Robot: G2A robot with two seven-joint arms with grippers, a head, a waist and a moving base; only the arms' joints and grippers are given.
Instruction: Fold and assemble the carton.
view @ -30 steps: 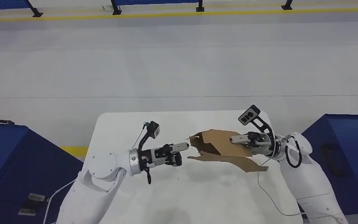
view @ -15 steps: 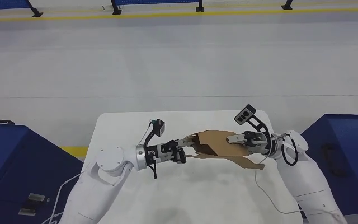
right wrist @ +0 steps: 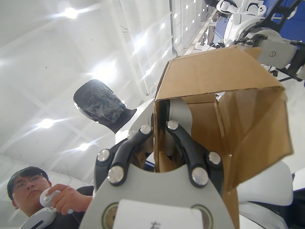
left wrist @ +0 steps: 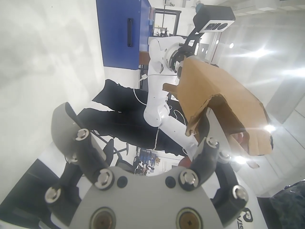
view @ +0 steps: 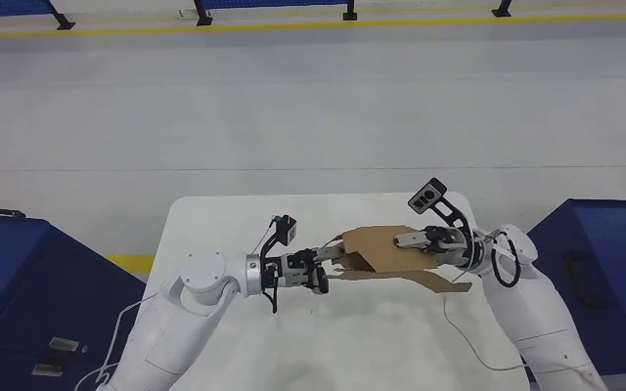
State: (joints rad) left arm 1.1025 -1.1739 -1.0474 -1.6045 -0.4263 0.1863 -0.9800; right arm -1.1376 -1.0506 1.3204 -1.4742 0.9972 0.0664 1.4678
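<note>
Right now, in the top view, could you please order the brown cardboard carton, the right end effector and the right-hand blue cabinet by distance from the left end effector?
From the left end effector:
1. Brown cardboard carton, directly beside it, centre.
2. Right end effector, gripping the carton's far end.
3. Blue cabinet, beyond the right side of the white table.

White bench (view: 215, 225), rounded corners, stands on pale floor (view: 293, 117). Thin white cable (view: 458, 330) lies on bench top, right of carton (view: 381, 249), toward robot-side edge.
</note>
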